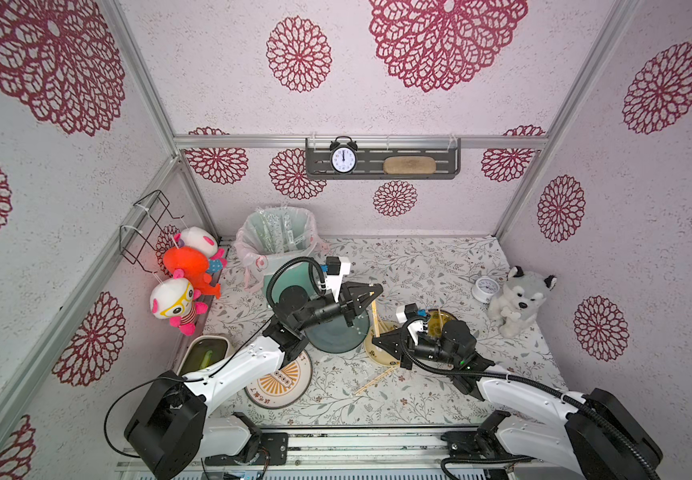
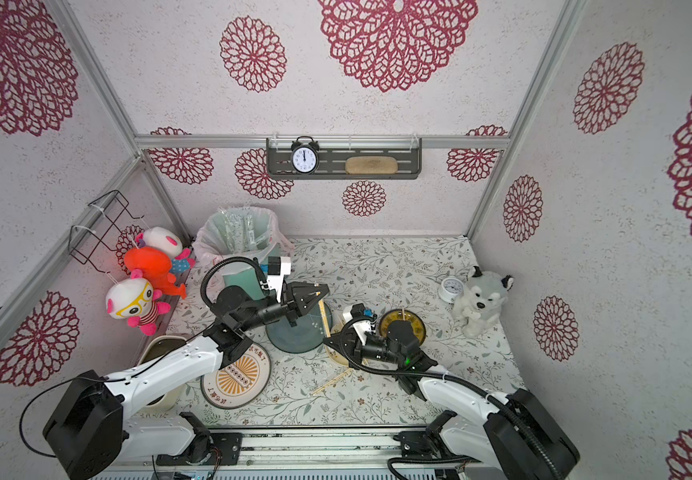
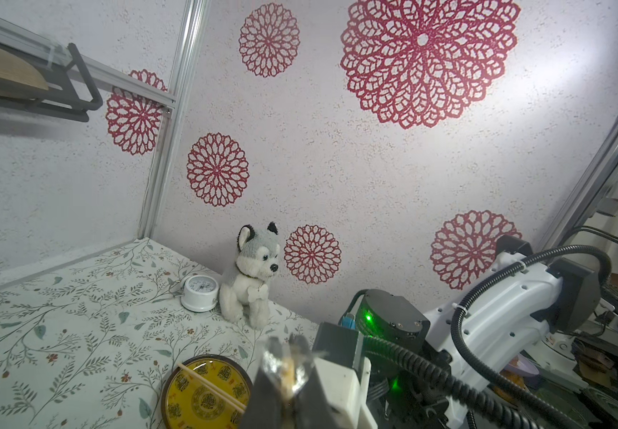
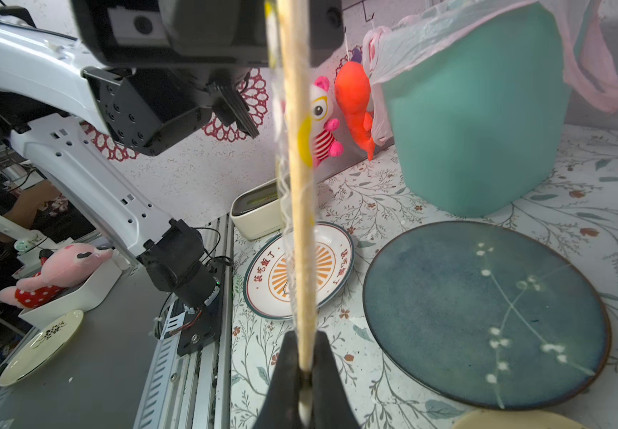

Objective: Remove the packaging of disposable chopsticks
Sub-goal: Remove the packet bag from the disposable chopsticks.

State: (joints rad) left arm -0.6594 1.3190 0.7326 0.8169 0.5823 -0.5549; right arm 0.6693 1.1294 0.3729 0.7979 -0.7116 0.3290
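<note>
Two grippers share one wrapped chopstick pair, held in the air between them above the rim of the dark blue plate. The left gripper has its jaws pressed together on the crinkled end of the packaging, with something tan caught in the same pinch. The right gripper is clamped on the opposite end of the sticks. Whether film lies under its pads I cannot tell. The clear sleeve shows as a ragged edge along the wood in the right wrist view. Judged step: strip the sleeve lengthwise. To do it well, pull the arms apart straight along the stick axis and avoid any sideways bend that could snap the wood. The left pinch should hold film only. If it also traps wood, the pair will merely be tugged. The freed sleeve then belongs in the teal bin, where other clear sleeves already lie. Bare chopsticks rest on the yellow dish and loose on the worktop. Writing: the sunburst plate carries red characters, apparently 该吃饭了. Sleeve print is too blurred to read.
</note>
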